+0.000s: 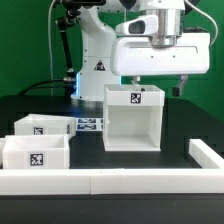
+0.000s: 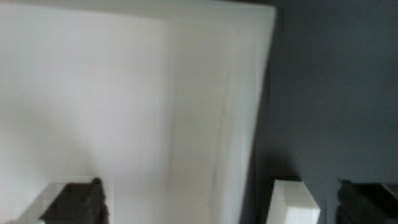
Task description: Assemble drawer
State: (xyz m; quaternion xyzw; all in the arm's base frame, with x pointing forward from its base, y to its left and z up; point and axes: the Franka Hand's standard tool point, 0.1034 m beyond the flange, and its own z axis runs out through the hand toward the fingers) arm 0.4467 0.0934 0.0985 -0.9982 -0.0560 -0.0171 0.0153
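The drawer's tall white casing [image 1: 133, 125] stands upright at the table's middle, open side toward the camera, with a square tag on its top front. Two small white trays lie at the exterior view's left, one behind [image 1: 42, 127] and one in front [image 1: 35, 155], each with a tag. My gripper [image 1: 160, 82] hangs right over the casing's top, toward its right side. In the wrist view the casing [image 2: 125, 100] fills most of the frame. My gripper [image 2: 187, 200] is open, its fingers [image 2: 295, 203] set wide on either side of the casing's white wall edge. I see no contact.
A low white border wall [image 1: 120, 180] runs along the table's front and turns back at the exterior view's right [image 1: 205, 152]. The marker board [image 1: 90, 124] lies flat between the trays and the casing. The robot's base [image 1: 95, 50] stands behind.
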